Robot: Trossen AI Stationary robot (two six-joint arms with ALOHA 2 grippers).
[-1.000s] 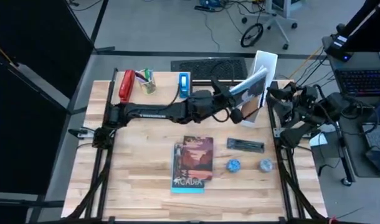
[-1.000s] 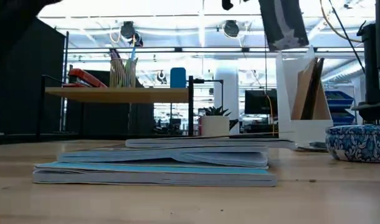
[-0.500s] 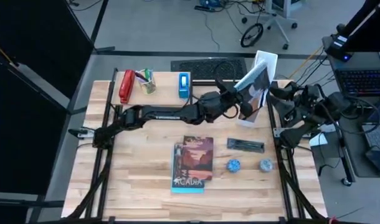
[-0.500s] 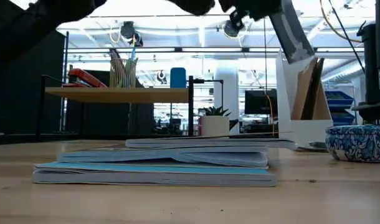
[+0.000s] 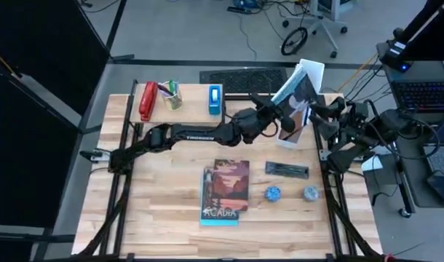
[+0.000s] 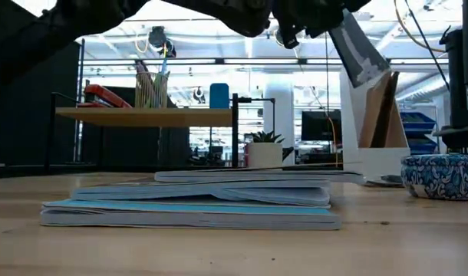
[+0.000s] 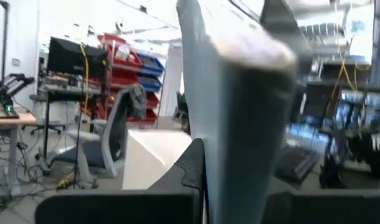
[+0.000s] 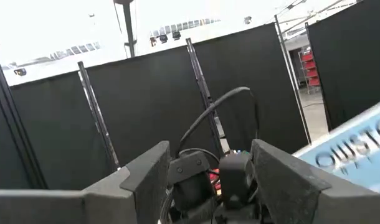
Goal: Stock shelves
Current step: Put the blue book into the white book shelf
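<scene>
My left gripper (image 5: 278, 116) reaches across the table's far side, shut on a thin grey-blue book (image 5: 295, 86). The book slants over the white file holder (image 5: 311, 70), which stands at the far right and holds brown folders (image 6: 380, 107). In the low view the book (image 6: 357, 47) tilts down toward the holder (image 6: 355, 157). The low light-wood shelf (image 5: 193, 103) stands at the far left on black legs. My right gripper (image 8: 205, 183) waits open at the table's right edge, beside the holder. My left gripper pinches the book between its two fingers at its upper end (image 6: 334, 17). In the left wrist view the book's thin edge (image 7: 240, 130) stands up between the fingers. The book is lifted clear and tilted, its lower end (image 6: 370, 75) at the holder's open top.
A red stapler (image 5: 147, 100), a pencil cup (image 5: 172, 94) and a blue item (image 5: 215, 98) stand on the shelf. Stacked books (image 5: 226, 191) lie mid-table, beside a black case (image 5: 286, 169) and two blue patterned round things (image 5: 273, 193) (image 5: 310, 193).
My left gripper has moved toward the table's right and far edge, up to the file holder, with the book. The book has come down and tipped from nearly upright to slanting, its lower end toward the holder's top.
</scene>
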